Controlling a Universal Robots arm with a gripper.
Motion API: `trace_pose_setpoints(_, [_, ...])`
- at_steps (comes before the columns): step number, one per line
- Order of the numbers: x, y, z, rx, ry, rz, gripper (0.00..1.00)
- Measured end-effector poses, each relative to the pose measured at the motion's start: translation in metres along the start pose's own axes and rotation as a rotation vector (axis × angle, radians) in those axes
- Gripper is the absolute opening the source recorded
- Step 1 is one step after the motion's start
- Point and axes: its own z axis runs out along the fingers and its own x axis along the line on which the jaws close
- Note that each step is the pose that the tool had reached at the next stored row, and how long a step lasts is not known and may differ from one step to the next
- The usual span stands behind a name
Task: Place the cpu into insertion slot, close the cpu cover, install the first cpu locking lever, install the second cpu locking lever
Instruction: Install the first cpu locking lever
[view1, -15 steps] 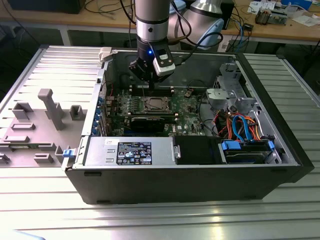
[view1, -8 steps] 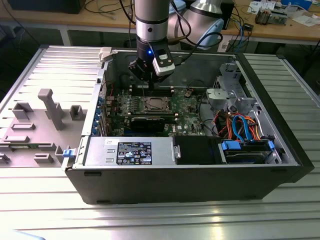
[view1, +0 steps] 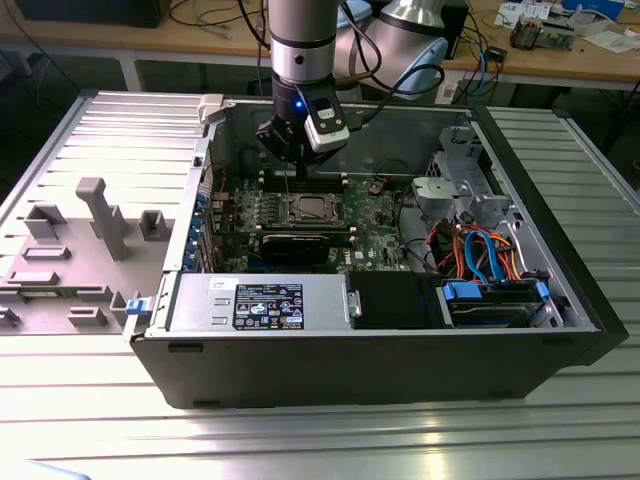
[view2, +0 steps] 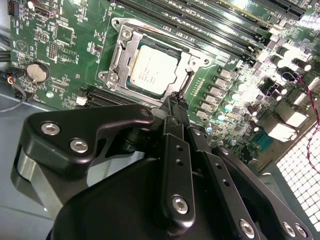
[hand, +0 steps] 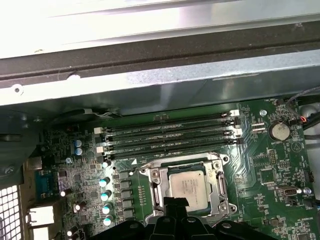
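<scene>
The black gripper (view2: 175, 100) body fills the foreground of the second wrist view. Its fingers are drawn together into 1 narrow tip with nothing between them, poised just above the edge of the insertion slot (view2: 122, 35).

The cpu (view2: 150, 75) lies flat in that slot. The cpu cover (view2: 119, 56) appears to be folded down around it, with the silver top showing through the window. In the exterior view the socket sits in the middle of the frame.

The placing and the cover look done, so the work in hand is probably the 2 locking levers. The pictures do not show whether either is latched. That step calls for fine contact on a thin piece of metal close beside the frame.

Beyond the socket run the long memory slots (hand: 170, 135) on the green circuit board (hand: 270, 170).

The arm (view1: 303, 40) stands nearly vertical at the upper middle of the exterior view, with its wrist inside the open computer case (view1: 400, 370).
</scene>
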Motion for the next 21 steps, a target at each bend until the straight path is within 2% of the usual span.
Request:
trace_pose_setpoints(4, [0.0007,-0.0001,0.0004,-0.0011,0.0023,-0.047,0.11])
trace_pose_setpoints(6, [0.0032,-0.0004,0.0007,-0.0017,0.0028,-0.059,0.11])
trace_pose_setpoints(12, [0.0116,-0.0014,0.0004,-0.0018,0.003,-0.063,0.11])
trace_pose_setpoints(21, [0.0177,-0.0021,0.0002,-0.0018,0.0031,-0.064,0.11])
